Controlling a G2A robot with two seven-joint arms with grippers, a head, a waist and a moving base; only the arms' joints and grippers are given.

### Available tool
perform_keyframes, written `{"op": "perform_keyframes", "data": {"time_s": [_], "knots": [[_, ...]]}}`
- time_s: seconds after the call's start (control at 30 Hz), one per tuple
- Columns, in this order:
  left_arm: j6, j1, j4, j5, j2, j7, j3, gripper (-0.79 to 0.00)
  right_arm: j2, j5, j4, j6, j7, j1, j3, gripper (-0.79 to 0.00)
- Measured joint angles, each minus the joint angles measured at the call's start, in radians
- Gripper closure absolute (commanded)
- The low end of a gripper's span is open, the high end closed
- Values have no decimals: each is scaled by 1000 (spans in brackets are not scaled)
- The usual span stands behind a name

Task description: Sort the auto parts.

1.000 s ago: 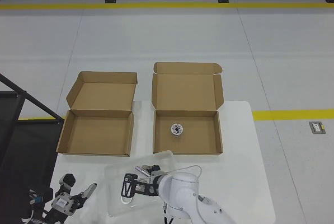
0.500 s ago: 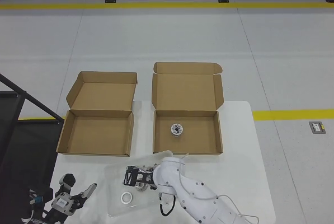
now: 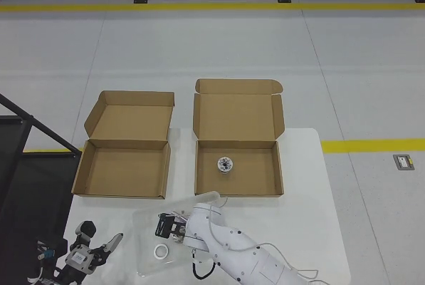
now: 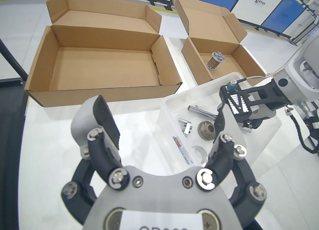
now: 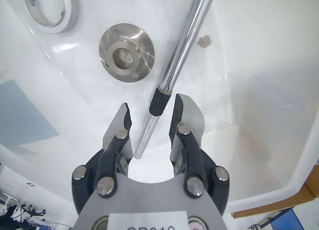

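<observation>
right pincer [image 5: 152, 103] straddles rod [image 5: 184, 41], seemingly clear of tray rim [image 5: 296, 186].

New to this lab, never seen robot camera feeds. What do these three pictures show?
A two-armed robot is sorting metal car parts. One camera looks down on the white table, with an empty brown cardboard box and a second cardboard box holding a small metal cylinder. The other two cameras ride on the wrists. The left gripper is open beside the white plastic bin. The right gripper is in the bin, open, straddling a shiny steel rod with a black band, near a round steel flange and a silver ring. Nothing is held.
</observation>
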Motion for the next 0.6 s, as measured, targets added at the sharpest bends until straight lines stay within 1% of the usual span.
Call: {"op": "perform_keyframes", "data": {"time_s": [0.27,0.5,0.53,0.57,0.6], "knots": [[0,0,0,0,0,0,0,-785,-39,29,101,58,-24,42,-13,-339],[0,0,0,0,0,0,0,-785,-63,43,176,68,-58,63,-20,-329],[0,0,0,0,0,0,0,-785,-66,44,185,68,-60,66,-20,-317],[0,0,0,0,0,0,0,-785,-69,45,191,69,-62,68,-21,-274],[0,0,0,0,0,0,0,-785,-71,46,197,70,-62,70,-21,-166]]}}
